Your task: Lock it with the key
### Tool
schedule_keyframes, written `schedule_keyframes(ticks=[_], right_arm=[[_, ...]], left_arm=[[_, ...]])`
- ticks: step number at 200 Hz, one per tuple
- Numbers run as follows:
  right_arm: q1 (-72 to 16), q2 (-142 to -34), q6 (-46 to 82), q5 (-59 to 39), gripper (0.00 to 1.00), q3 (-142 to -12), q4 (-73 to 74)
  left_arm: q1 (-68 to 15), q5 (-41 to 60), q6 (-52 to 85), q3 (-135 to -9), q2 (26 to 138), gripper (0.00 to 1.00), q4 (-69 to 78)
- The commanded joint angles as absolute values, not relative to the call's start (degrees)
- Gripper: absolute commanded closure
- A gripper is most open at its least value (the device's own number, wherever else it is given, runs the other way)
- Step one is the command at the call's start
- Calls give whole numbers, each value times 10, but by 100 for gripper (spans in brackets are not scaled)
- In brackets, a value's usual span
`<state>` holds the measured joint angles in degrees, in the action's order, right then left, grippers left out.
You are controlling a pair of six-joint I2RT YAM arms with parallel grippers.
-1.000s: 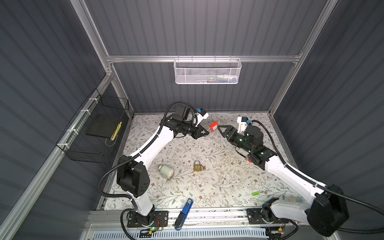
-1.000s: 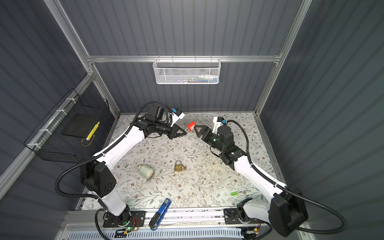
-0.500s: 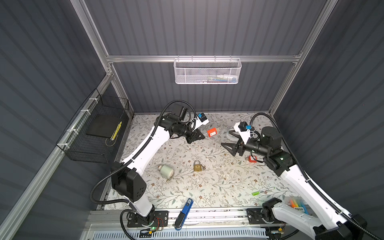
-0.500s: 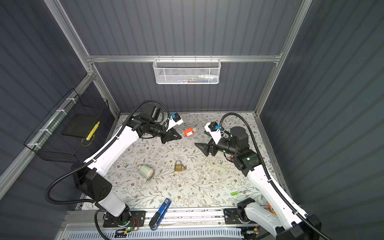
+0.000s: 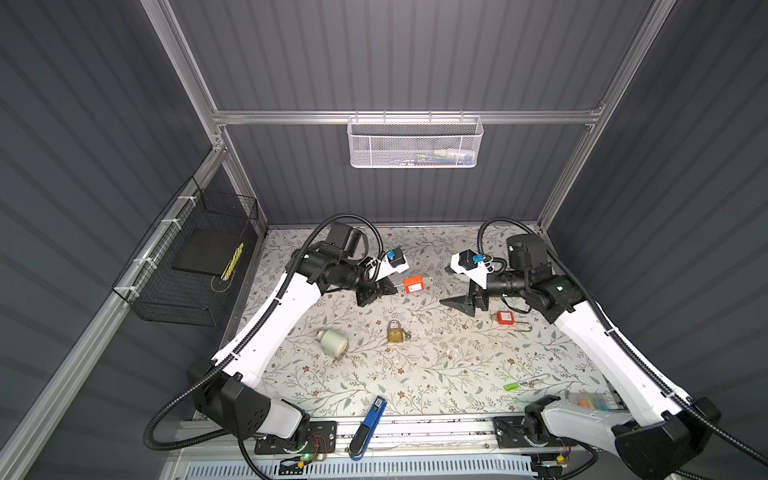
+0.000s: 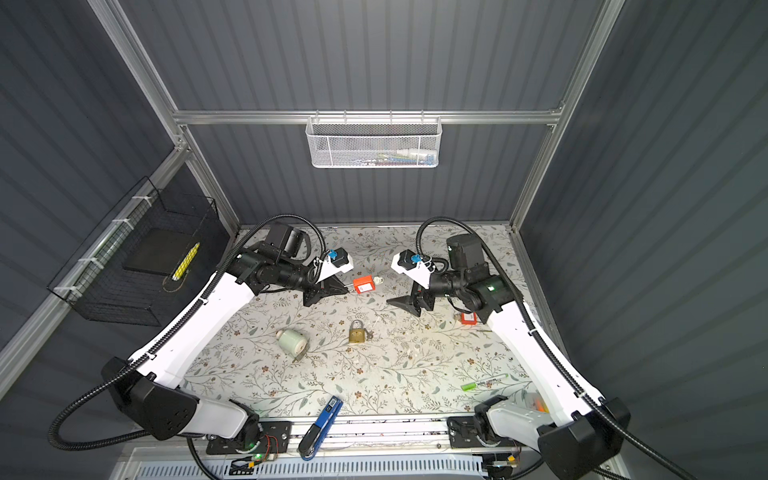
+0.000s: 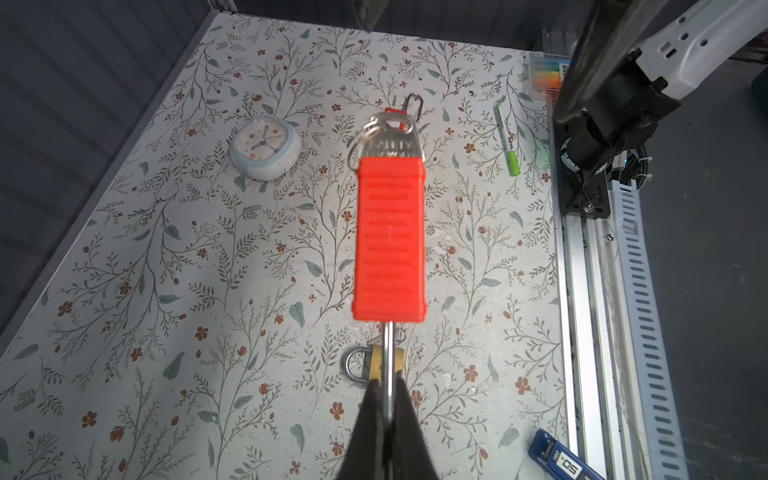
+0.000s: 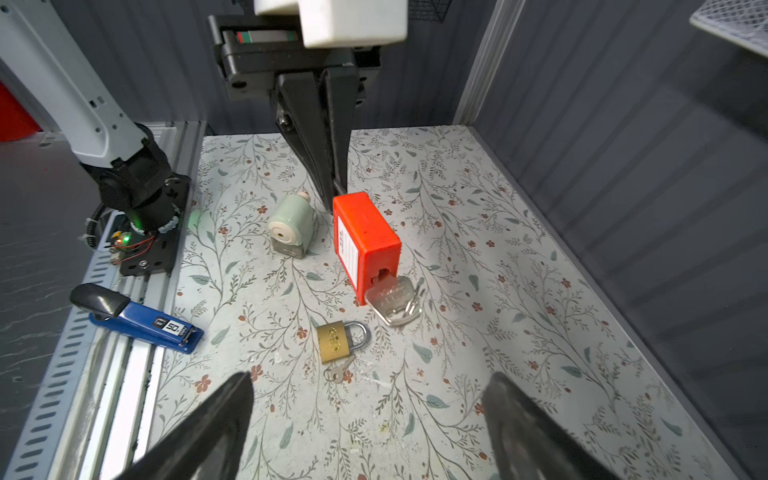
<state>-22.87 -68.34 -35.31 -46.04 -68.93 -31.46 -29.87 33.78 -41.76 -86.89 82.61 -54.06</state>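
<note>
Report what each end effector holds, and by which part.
The left end effector grips the red padlock by its metal shackle, key in its far end. The right end effector is open, empty.

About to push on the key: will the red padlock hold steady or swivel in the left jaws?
Likely to swivel: the left gripper pinches only the thin metal shackle, the red padlock body sticking out unsupported. Its ribbed plastic shell looks rigid, probably not fragile. The loose rings on the key will probably swing.
</note>
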Motion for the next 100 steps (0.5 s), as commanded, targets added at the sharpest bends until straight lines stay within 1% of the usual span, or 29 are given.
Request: schedule_keyframes(ticks=[1,15,53,100], right_arm=[[-233,-700,-355,-537,12,-714,-328],[-236,-710,-338,-562,12,-711,-304],[-237,-727,-268,-609,12,-686,-183],[-268,-774,-277,-625,12,-694,-171]], left_arm=[[-296,353,-438,-857,803,100,-560],[-296,362,-439,-850,797,100,-555],[-296,385,-431,-840,787,100,-547],[-296,388,-427,-838,776,100,-543]])
